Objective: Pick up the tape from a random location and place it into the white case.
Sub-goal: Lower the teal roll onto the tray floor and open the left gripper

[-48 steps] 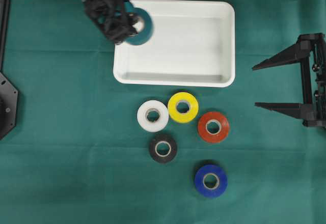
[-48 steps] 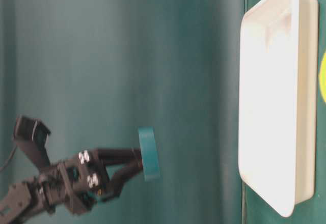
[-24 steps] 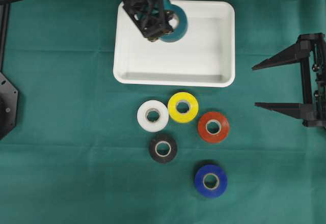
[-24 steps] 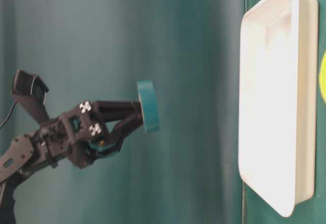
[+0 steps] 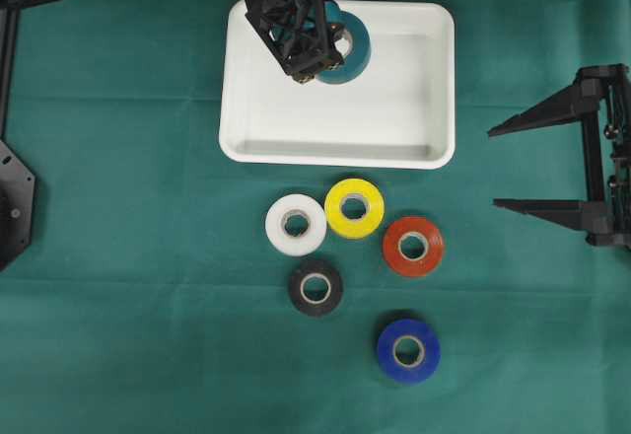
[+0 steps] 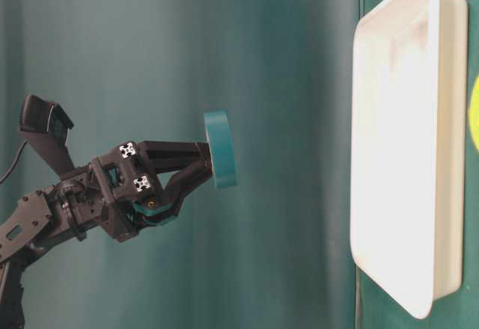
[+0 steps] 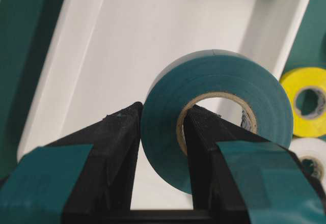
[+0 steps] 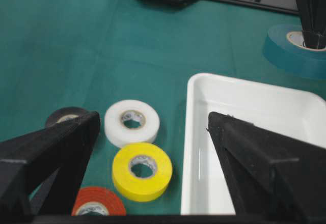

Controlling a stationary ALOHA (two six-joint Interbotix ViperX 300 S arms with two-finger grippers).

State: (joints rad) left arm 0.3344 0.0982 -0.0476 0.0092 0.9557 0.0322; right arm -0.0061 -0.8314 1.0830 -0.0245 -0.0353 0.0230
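Clamped on the teal tape roll (image 7: 214,117), your left gripper (image 7: 162,132) has one finger through the roll's cardboard core and the other against its outer face, pinching the wall between them. From overhead you see that roll (image 5: 347,49) held above the white case (image 5: 394,108), over the case's upper middle part, with the gripper (image 5: 314,44) reaching in across the case's upper rim. From table level the roll (image 6: 221,149) hangs clear of the case (image 6: 419,149), well apart from its floor, its flat face turned toward the case.

Your right gripper (image 5: 503,168) sits off to the right of the case with its two fingers spread wide and nothing between them; its wrist view looks out between those fingers (image 8: 254,152) at the case's corner.

Below the case on the green cloth (image 5: 118,256) lie five other rolls: the yellow tape roll (image 5: 354,207) nearest the case's lower rim, the white tape roll (image 5: 296,224) just beside it, the red tape roll (image 5: 413,246) on the yellow one's other side, the black tape roll (image 5: 315,287) under the white one, and the blue tape roll (image 5: 407,350) farthest from the case.
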